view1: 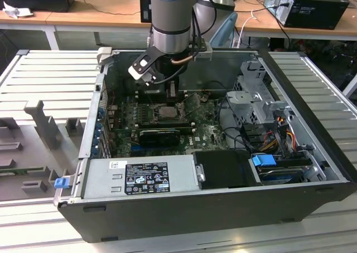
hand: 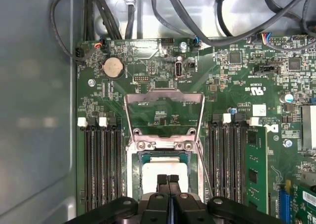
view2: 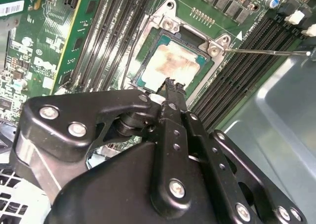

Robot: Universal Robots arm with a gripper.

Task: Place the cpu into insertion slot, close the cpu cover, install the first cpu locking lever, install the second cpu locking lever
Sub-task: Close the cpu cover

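First wrist view: gripper (hand: pixel 168 180) has its fingertips pressed together with nothing between them, directly over the cpu (hand: pixel 165 168); whether they touch it I cannot tell.
cpu: lies flat inside the insertion slot (hand: pixel 133 172); its dull top shows a brownish smear in the second wrist view.
cpu cover (hand: pixel 163 96): stands raised on its hinge at the edge of the insertion slot, board visible through its opening; not closed.
locking lever (view2: pixel 261 51): thin wire rod, unlatched, angled out from the insertion slot over the memory slots (hand: pixel 101 165).
Risk 1: an off-centre press by the closed tips could tilt the chip in the insertion slot and bend contacts.
Risk 2: a glancing push on the loose cover could drop it askew or trap the free lever beneath it.
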